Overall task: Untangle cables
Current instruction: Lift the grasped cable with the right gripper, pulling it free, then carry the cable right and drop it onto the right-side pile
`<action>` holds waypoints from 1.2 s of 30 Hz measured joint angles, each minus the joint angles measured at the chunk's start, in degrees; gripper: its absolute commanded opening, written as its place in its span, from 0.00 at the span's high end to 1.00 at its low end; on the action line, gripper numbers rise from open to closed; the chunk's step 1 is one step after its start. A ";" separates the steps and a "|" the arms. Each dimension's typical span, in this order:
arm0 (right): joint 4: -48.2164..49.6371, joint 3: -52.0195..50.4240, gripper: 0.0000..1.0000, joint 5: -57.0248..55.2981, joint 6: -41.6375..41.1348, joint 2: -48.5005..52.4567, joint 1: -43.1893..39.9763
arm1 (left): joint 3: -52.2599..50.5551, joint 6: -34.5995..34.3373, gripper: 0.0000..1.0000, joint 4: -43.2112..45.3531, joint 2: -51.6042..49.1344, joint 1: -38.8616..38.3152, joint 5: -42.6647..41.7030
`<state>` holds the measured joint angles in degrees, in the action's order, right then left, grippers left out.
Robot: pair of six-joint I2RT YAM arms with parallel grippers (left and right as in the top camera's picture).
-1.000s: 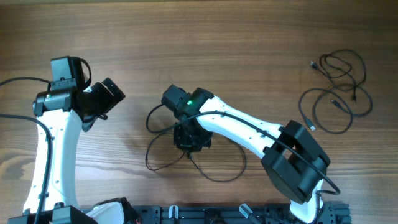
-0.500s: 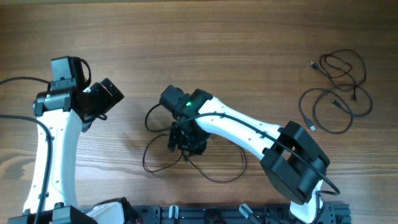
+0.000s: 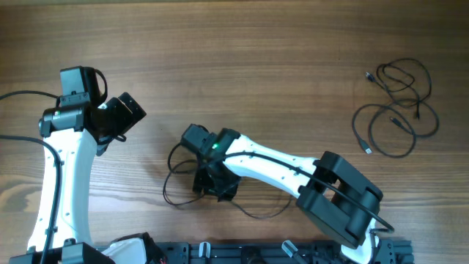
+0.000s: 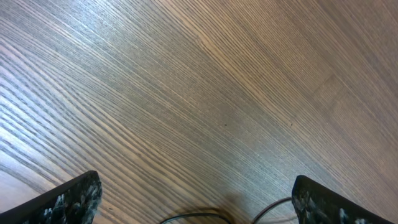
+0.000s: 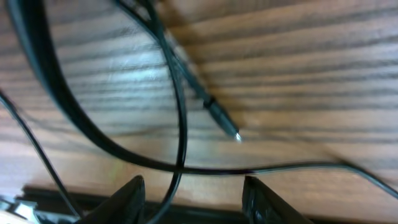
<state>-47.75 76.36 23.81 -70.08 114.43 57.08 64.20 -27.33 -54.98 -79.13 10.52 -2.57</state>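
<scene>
A loose tangle of thin black cables (image 3: 169,192) lies at the front centre of the wooden table, with loops on both sides of my right gripper (image 3: 212,183). In the right wrist view my right gripper (image 5: 193,183) is open and low over the table. One cable strand (image 5: 180,143) runs between its fingers, and a silvery plug tip (image 5: 233,134) lies just ahead. My left gripper (image 3: 126,114) is open and empty to the left of the tangle. In the left wrist view the left gripper (image 4: 196,186) shows bare wood and parts of two cable loops (image 4: 273,208) at the bottom edge.
A second bunch of thin black cables (image 3: 399,110) lies in loose loops at the far right of the table. The black arm bases and rail (image 3: 242,253) run along the front edge. Thick robot wires (image 3: 22,139) trail at the left.
My right gripper has moved toward the front left and lower, and the cable loops around it have shifted the same way. The left arm has not moved.
</scene>
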 measured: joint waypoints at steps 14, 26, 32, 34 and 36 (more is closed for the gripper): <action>5.20 -2.91 0.68 -0.57 -1.55 0.00 0.00 | 0.00 0.00 0.00 -0.13 0.00 0.00 0.00; 5.81 -2.95 0.96 -4.74 5.73 0.00 -0.33 | 0.00 0.00 0.00 -0.13 0.00 0.00 0.00; 5.53 -2.93 0.96 -7.45 18.60 0.00 -5.38 | 0.00 0.00 0.00 -0.15 0.00 0.00 -0.02; 3.43 -2.45 0.96 -7.89 24.70 0.00 -8.87 | 0.00 0.00 0.00 -0.15 0.00 0.00 -0.02; -0.15 -1.22 0.96 -8.90 29.46 0.00 -12.76 | 0.00 0.00 0.00 -0.22 0.00 0.00 -0.02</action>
<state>-47.90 75.13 14.92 -40.62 114.43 44.31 64.20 -27.33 -55.20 -79.13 10.52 -2.59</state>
